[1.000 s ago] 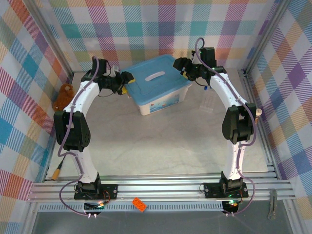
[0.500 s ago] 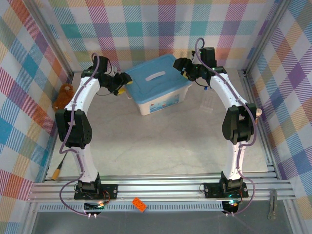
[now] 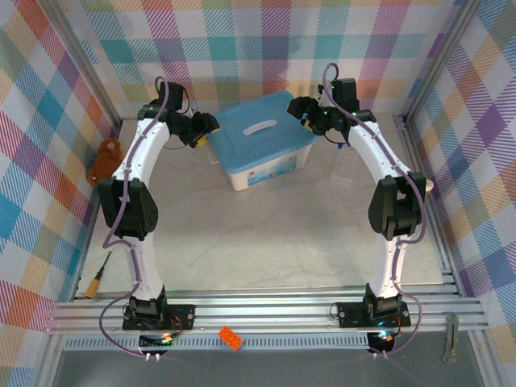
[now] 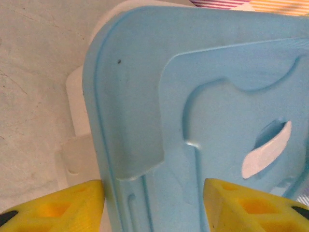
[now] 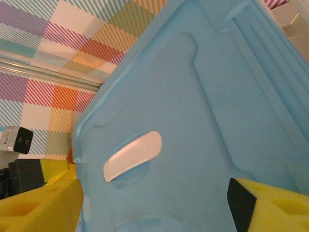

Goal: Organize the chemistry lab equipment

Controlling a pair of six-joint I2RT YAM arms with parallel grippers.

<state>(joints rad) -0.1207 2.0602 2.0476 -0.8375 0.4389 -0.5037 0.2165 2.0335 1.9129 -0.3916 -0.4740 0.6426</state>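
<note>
Blue lid lies under the spread left claw; box label illegible.

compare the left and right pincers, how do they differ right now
The left pincer sits at the left corner of the blue lid, while the right pincer sits along its far right edge. The left pincer reaches in from the left and the right pincer from the right, so they face each other across the lid. Both have yellow fingers, are open, and have a lid edge between their fingers.
</note>
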